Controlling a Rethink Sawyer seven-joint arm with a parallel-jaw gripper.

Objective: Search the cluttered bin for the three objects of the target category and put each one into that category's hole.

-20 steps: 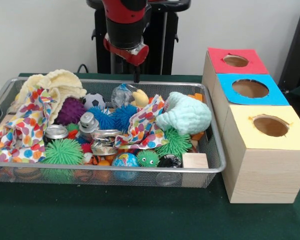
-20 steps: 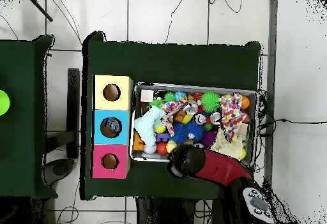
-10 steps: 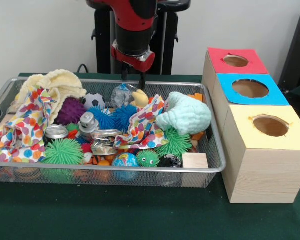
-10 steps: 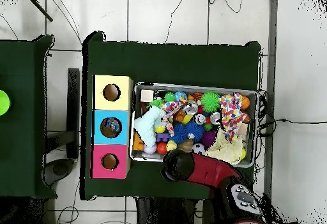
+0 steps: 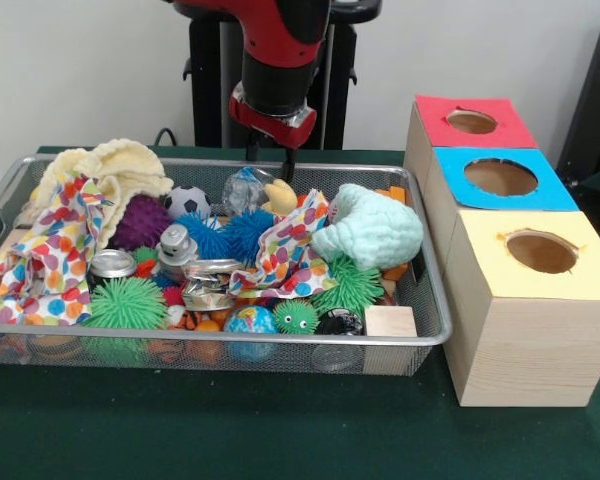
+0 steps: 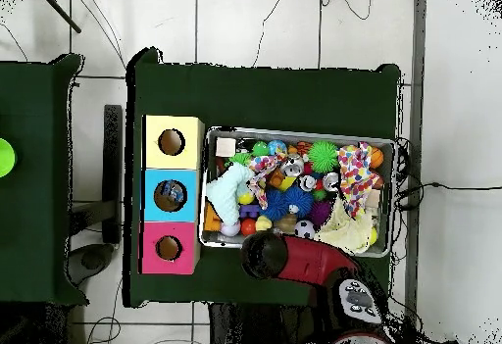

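A wire mesh bin (image 5: 280,342) holds a heap of toys: green spiky balls (image 5: 128,303), a blue spiky ball (image 5: 242,233), a purple one (image 5: 140,222), crushed cans (image 5: 111,264), dotted cloths (image 5: 285,250), a mint cloth (image 5: 372,230) and a wooden block (image 5: 390,322). My gripper (image 5: 270,158) hangs open and empty above the bin's back rim, just over a yellow plush toy (image 5: 279,196). Three boxes stand beside the bin, with red (image 5: 471,121), blue (image 5: 500,177) and yellow (image 5: 541,251) holes. Overhead, the arm (image 6: 294,259) hides the gripper at the bin's (image 6: 294,131) lower edge.
A cream knitted cloth (image 5: 105,168) and a small football (image 5: 187,202) lie at the bin's back. The boxes (image 6: 171,195) sit in a row against the bin's short side. Green cloth covers the table (image 5: 230,430).
The arm has swung toward the boxes along the bin's back rim, rightward in the front view. The gripper stays empty and the bin's contents have not moved.
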